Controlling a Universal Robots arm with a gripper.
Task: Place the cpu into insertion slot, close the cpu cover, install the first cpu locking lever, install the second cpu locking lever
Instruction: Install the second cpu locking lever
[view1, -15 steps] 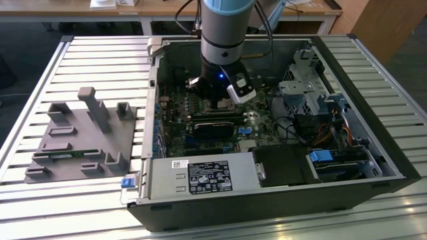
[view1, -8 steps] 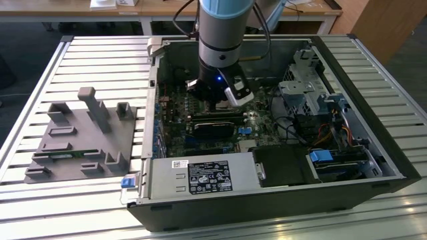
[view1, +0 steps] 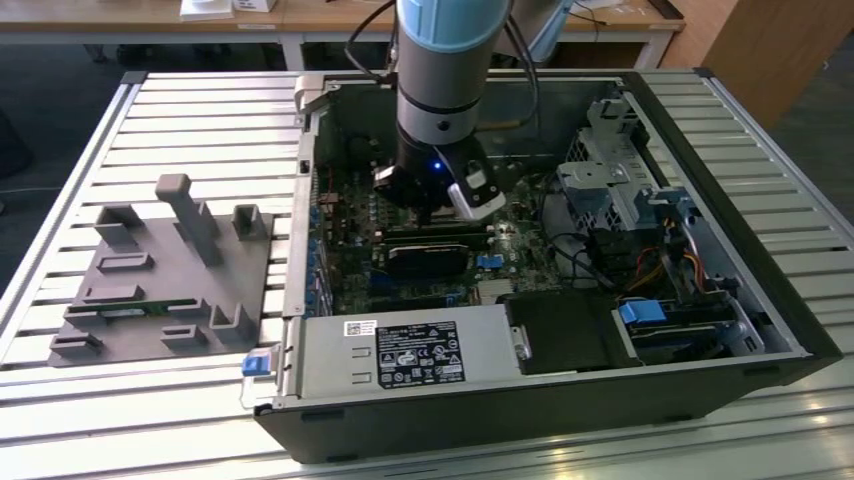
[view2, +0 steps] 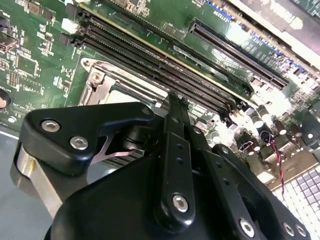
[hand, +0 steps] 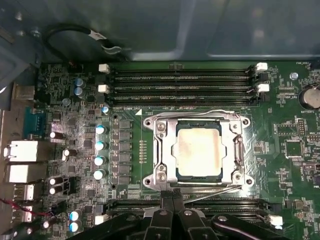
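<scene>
A robot arm reaches down into an open computer case that lies on a slatted table. Its black gripper hangs just above the green motherboard, fingers pressed together into a narrow closed tip, holding nothing. In the first wrist view, that tip sits at the edge of the insertion slot, near a thin lever wire. The cpu lies flat inside the slot, its dull silver top showing through the window of the cpu cover, which lies closed over it. Long black memory slots run beside the socket. A grey parts tray rests on the table at the exterior view's left.
</scene>
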